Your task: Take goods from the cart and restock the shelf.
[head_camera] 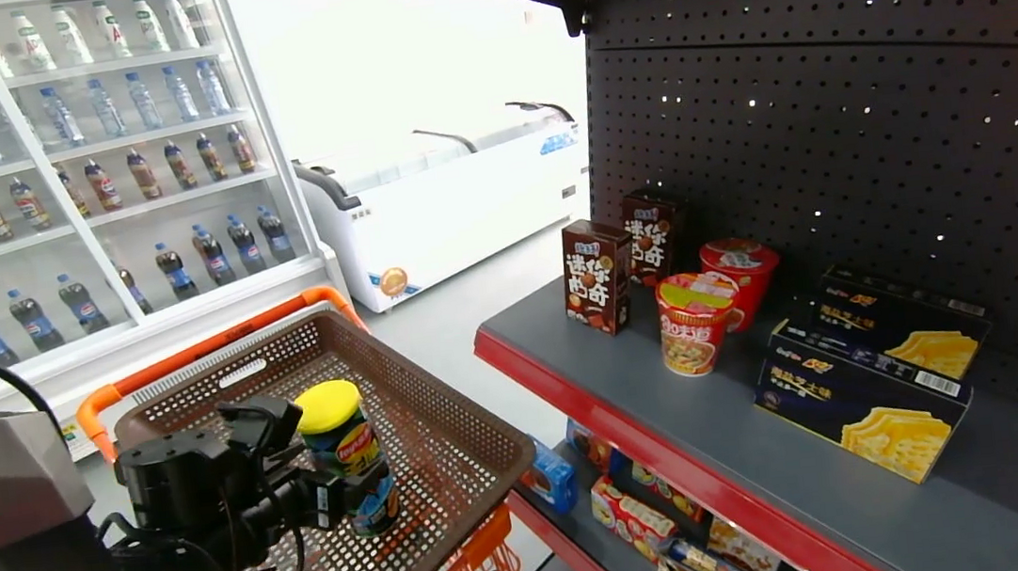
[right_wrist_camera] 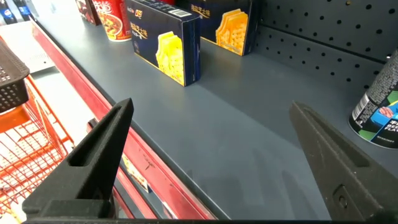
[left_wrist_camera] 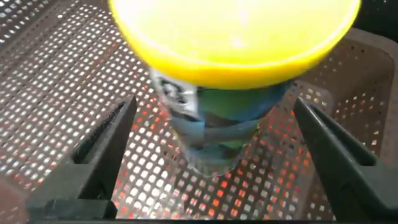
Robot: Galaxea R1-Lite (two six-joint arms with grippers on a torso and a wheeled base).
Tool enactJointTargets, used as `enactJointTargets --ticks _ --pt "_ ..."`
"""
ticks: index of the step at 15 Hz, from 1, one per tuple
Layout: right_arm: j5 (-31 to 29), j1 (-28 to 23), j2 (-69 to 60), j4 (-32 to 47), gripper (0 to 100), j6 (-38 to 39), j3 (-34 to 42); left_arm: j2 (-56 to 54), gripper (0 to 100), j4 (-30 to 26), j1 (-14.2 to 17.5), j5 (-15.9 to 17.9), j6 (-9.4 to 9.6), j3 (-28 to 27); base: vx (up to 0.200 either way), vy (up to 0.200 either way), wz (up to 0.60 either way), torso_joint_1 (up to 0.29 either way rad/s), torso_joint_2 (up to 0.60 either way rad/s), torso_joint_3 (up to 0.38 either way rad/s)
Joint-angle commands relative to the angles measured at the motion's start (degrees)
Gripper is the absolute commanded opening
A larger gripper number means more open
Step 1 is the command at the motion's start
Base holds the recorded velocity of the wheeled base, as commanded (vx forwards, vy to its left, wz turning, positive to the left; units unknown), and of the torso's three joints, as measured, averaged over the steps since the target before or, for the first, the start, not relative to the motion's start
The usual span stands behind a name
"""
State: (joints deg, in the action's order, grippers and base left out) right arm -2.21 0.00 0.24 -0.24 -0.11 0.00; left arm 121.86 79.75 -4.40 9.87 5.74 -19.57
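Here, left fingers [left_wrist_camera: 102, 149] wide around yellow-lidded can [left_wrist_camera: 217, 124] — right fingers [right_wrist_camera: 93, 155] wide, over shelf [right_wrist_camera: 249, 124]

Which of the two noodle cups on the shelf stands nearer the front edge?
The cup with the yellow-green lid; it stands closer to the shelf's red edge, while the all-red cup sits behind it.

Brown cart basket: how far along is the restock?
Done: brown boxes, red noodle cups and dark blue boxes stand on the grey shelf. In hand: the left gripper sits open around the yellow-lidded can in the brown mesh basket, not gripping. Left: close, lift, shelve it; the right gripper is open and empty.
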Motion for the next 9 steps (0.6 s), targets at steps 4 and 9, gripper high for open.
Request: enactJointTargets --ticks 4,9 --pt "0.0 0.0 0.0 0.0 100 0.0 0.0 9.8 100 5.5 -2.8 0.1 0.06 -5.0 0.0 0.0 0.0 0.0 0.0 0.0" --pt "0.0 0.0 0.0 0.0 100 0.0 0.0 11.9 100 5.3 -2.8 -0.1 2.08 -6.4 0.0 0.0 0.0 0.0 0.0 0.0"
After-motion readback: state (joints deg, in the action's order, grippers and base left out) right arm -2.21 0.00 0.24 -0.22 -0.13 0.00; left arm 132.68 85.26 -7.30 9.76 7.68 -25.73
